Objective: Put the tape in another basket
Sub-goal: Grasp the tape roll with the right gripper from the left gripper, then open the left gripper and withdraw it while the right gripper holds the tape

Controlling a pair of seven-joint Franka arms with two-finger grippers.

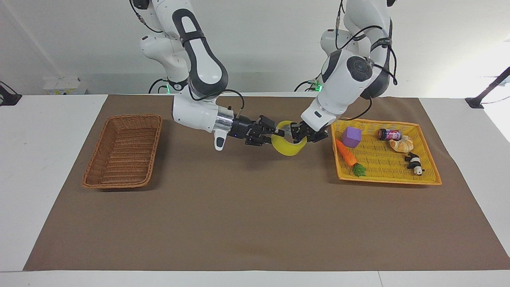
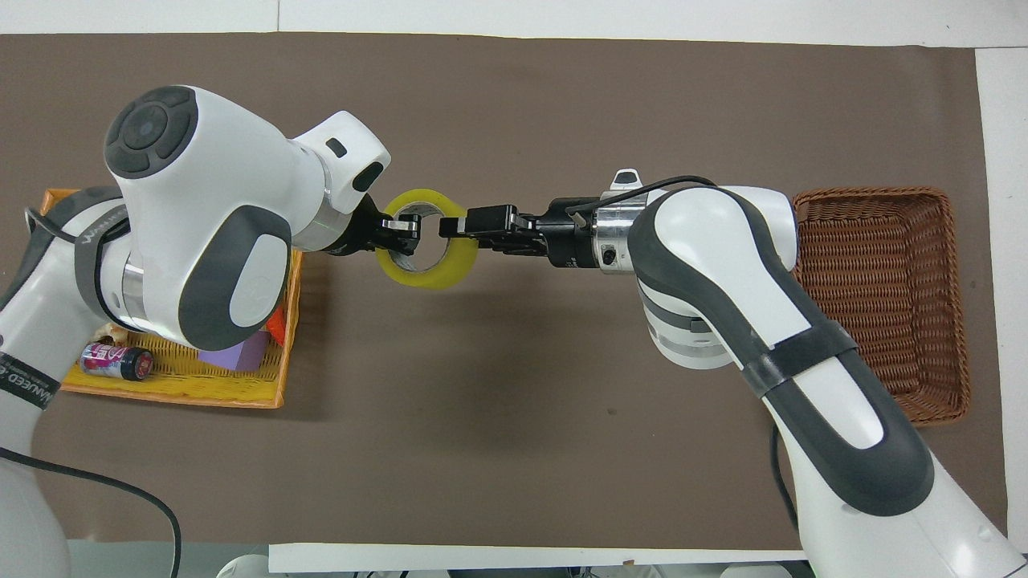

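The tape [image 1: 287, 149] [image 2: 427, 274], a yellow roll with a pale core, hangs in the air over the brown mat, close to the yellow tray. My left gripper [image 1: 297, 134] [image 2: 401, 229] is shut on the roll's rim on the tray's side. My right gripper [image 1: 277, 132] [image 2: 452, 227] reaches in level from the brown basket's side and is shut on the facing rim. The dark-brown wicker basket [image 1: 90, 180] [image 2: 872, 193] sits at the right arm's end of the mat with nothing in it.
The yellow-orange tray [image 1: 387, 181] [image 2: 172, 396] at the left arm's end holds a purple cube [image 1: 351, 137], a carrot [image 1: 346, 153], a small can [image 1: 389, 134], a pastry [image 1: 401, 144] and a panda figure [image 1: 414, 164]. Brown mat [image 1: 255, 215] covers the table between them.
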